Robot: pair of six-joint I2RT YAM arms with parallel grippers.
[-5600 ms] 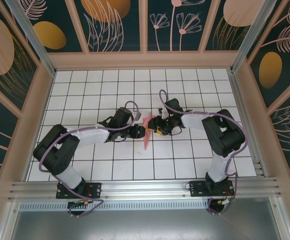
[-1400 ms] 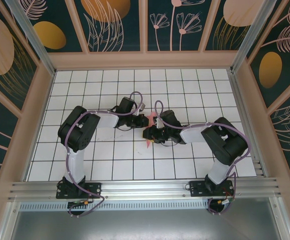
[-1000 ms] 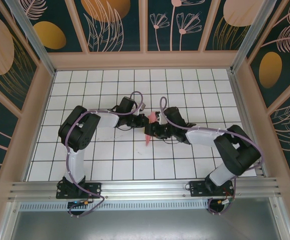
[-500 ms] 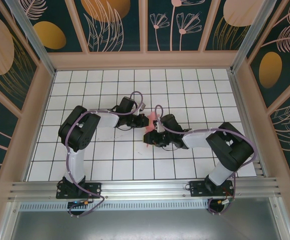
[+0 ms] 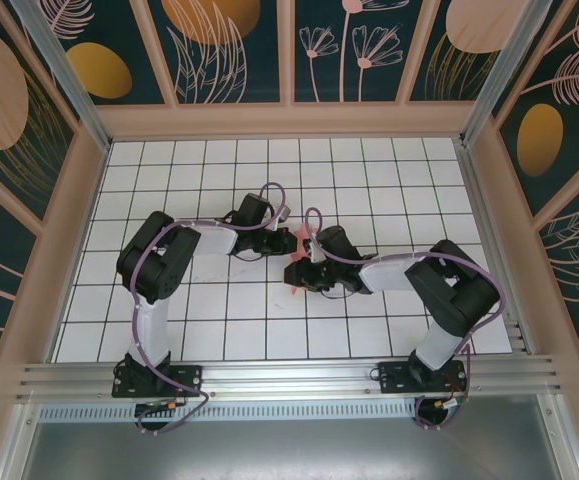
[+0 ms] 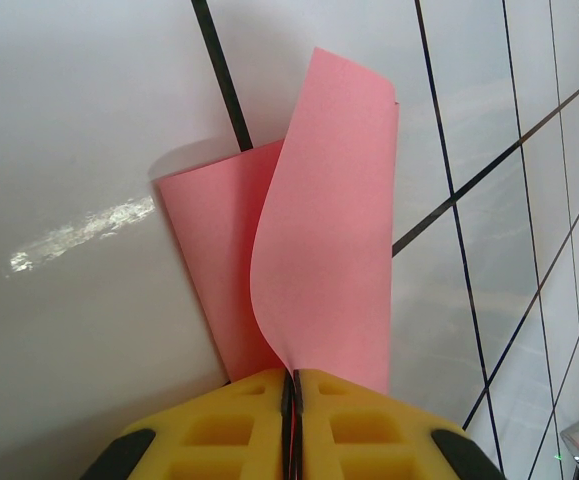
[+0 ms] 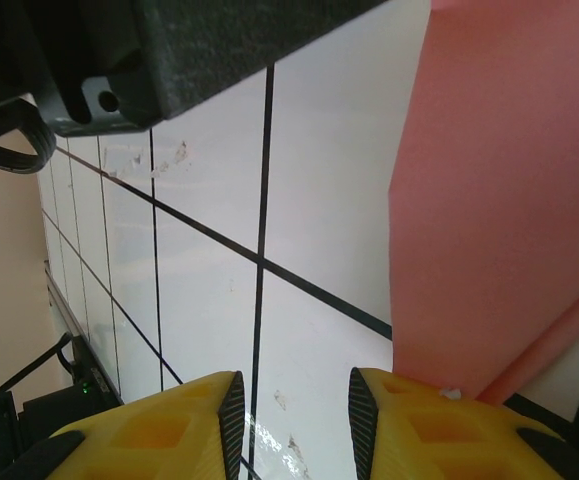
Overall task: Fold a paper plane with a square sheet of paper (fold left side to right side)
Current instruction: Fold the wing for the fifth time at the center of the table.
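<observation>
The paper plane (image 6: 319,230) is a slim salmon-pink folded sheet lying on the white grid table, with one flap curling up off the other. My left gripper (image 6: 291,385) is shut on its near edge, pinching the raised flap. In the top view the paper (image 5: 304,236) peeks out between the two wrists, with the left gripper (image 5: 287,240) at its far end. My right gripper (image 5: 294,275) hovers low just in front of it. In the right wrist view that gripper (image 7: 291,405) stands open over bare table, and the paper (image 7: 499,200) lies beside its right finger, outside the gap.
The left arm's black wrist (image 7: 169,50) is close beyond the right gripper. Dark teal walls (image 5: 79,200) fence in the gridded table (image 5: 219,320). Both arms crowd the middle tiles; open tiles lie in front and behind.
The right gripper has slid a little toward the near side and left along the paper, its elbow swinging. The left arm has moved down and toward the far side, gripping the paper.
</observation>
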